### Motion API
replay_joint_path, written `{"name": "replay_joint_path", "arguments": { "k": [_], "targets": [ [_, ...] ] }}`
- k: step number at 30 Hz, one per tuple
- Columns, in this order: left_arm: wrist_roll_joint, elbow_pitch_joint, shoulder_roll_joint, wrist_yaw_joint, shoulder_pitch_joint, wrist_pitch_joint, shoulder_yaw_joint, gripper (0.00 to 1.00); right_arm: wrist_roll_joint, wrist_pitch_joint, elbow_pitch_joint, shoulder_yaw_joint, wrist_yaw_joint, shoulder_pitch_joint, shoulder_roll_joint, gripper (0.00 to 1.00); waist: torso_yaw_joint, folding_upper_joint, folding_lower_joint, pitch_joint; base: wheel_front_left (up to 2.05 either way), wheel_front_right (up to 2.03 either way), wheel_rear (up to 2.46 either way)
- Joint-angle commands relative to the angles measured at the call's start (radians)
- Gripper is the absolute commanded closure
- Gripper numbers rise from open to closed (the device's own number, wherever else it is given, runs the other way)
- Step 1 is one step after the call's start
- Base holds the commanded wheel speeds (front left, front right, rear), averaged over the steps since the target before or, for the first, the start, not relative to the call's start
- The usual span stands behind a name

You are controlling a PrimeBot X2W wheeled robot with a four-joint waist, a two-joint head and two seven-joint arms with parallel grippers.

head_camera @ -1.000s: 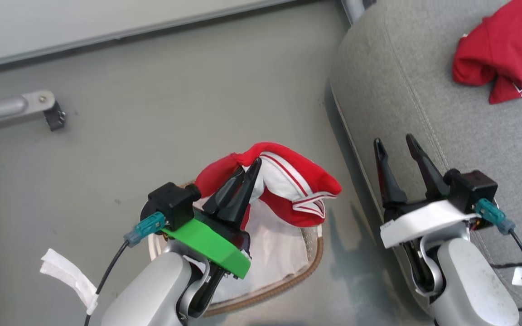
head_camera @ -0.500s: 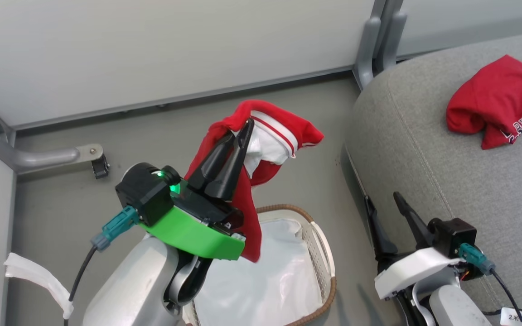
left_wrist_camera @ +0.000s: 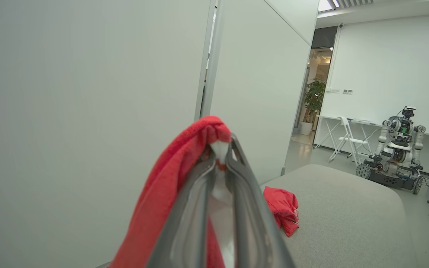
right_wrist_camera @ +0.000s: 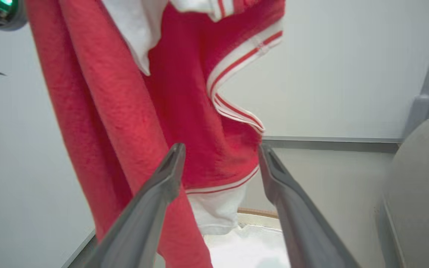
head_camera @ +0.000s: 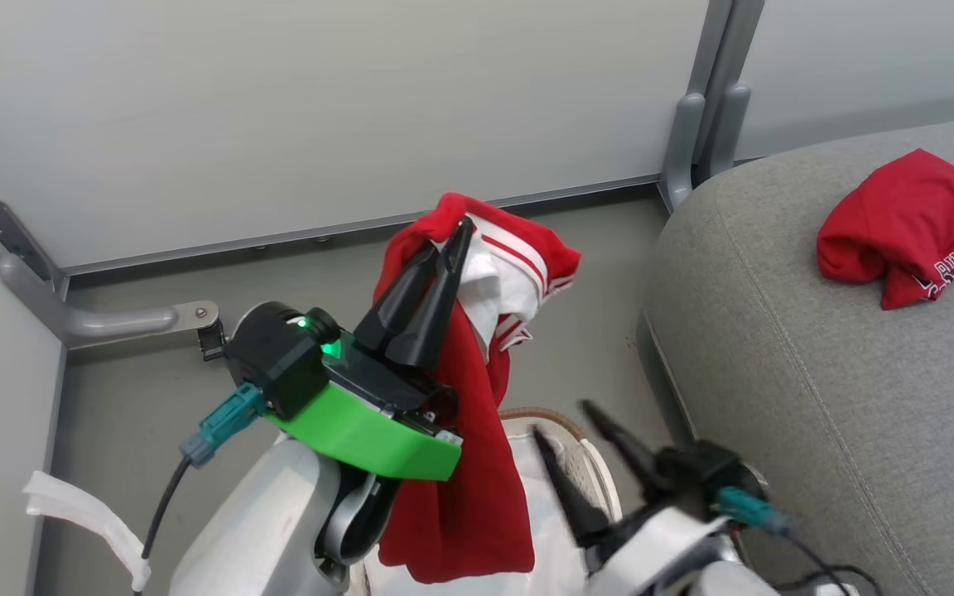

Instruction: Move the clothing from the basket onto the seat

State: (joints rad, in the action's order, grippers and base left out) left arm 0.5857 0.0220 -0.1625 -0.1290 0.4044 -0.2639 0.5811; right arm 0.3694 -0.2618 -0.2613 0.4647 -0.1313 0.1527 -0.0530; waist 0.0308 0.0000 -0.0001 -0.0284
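Red cloth with white stripe trim, the held garment [head_camera: 464, 497], is pinched at its top fold by the left tool [head_camera: 446, 238], fingers pressed together on it. The garment is hung off the seat [head_camera: 816, 372], out past the seat's rounded left edge. Its long axis is vertical and its lower hem is dangled over the basket [head_camera: 518, 411], which is stood on the floor just beside the seat's left flank.

The right tool [head_camera: 564, 420] is spread and empty. It is placed between the hanging cloth and the seat, so it is the nearer one to the seat. In the right wrist view its fingers are pointed at the lower hem; contact cannot be told.

A second garment [head_camera: 899, 223] is laid crumpled on the seat's top, well in from the left edge.

The coming move is judged to be a handover to the right tool. Height is needed afterwards so the trailing hem is cleared over the seat's edge. No other red cloth is seen in the basket, though much of it is hidden.
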Motion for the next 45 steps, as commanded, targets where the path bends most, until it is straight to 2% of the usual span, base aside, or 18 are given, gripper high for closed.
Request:
{"name": "replay_joint_path", "arguments": {
  "k": [1,6,12,13,14,21,23,24,29,45],
  "targets": [
    [-0.006,0.001,0.007,-0.003,-0.011,-0.001,0.004,1.00,0.010,-0.004,0.013,0.047,0.001,0.034,-0.016,0.00,-0.007,0.0000,0.0001,-0.001,0.00,0.00,0.00],
    [0.003,0.010,0.021,-0.003,0.004,-0.001,0.040,1.00,0.038,-0.004,0.018,0.173,0.001,0.127,-0.020,0.00,-0.030,0.0000,0.0001,-0.007,0.00,0.00,0.00],
    [0.015,0.022,0.036,-0.003,0.021,-0.001,0.089,1.00,0.046,-0.004,-0.066,0.234,0.001,0.216,-0.010,0.00,-0.060,0.0000,0.0001,-0.011,0.00,0.00,0.00],
    [0.016,0.024,0.038,-0.003,0.022,-0.001,0.094,1.00,0.049,-0.004,-0.083,0.234,0.001,0.220,-0.008,0.55,-0.063,0.0000,0.0001,-0.010,0.00,0.00,0.00],
    [0.019,0.028,0.039,-0.003,0.021,-0.001,0.100,1.00,0.054,-0.004,-0.103,0.233,0.001,0.221,-0.006,1.00,-0.066,0.0000,0.0001,-0.010,0.00,0.00,0.00],
    [0.016,0.051,0.033,-0.003,0.006,-0.001,0.116,1.00,0.093,-0.004,-0.144,0.225,0.001,0.205,0.000,1.00,-0.062,0.0000,0.0001,-0.014,0.00,0.00,0.00],
    [0.010,0.067,0.027,-0.003,-0.003,0.000,0.115,0.27,0.099,-0.004,-0.141,0.210,0.001,0.198,-0.001,1.00,-0.046,0.0000,0.0001,-0.020,0.00,0.00,0.00],
    [0.004,0.075,0.022,-0.003,-0.006,0.000,0.114,0.00,0.098,-0.005,-0.137,0.200,0.001,0.192,-0.001,1.00,-0.036,0.0000,0.0001,-0.024,0.00,0.00,0.00],
    [-0.024,0.111,0.005,-0.003,-0.033,0.000,0.096,0.00,0.085,-0.004,-0.105,0.151,0.001,0.162,-0.001,1.00,0.044,0.0000,0.0001,-0.039,0.00,0.00,0.00],
    [-0.121,0.138,-0.006,-0.003,-0.126,0.000,0.055,0.00,0.082,-0.005,-0.009,0.020,0.001,0.078,-0.037,1.00,0.394,0.0000,0.0001,-0.063,0.00,0.00,0.00]
  ]
}}
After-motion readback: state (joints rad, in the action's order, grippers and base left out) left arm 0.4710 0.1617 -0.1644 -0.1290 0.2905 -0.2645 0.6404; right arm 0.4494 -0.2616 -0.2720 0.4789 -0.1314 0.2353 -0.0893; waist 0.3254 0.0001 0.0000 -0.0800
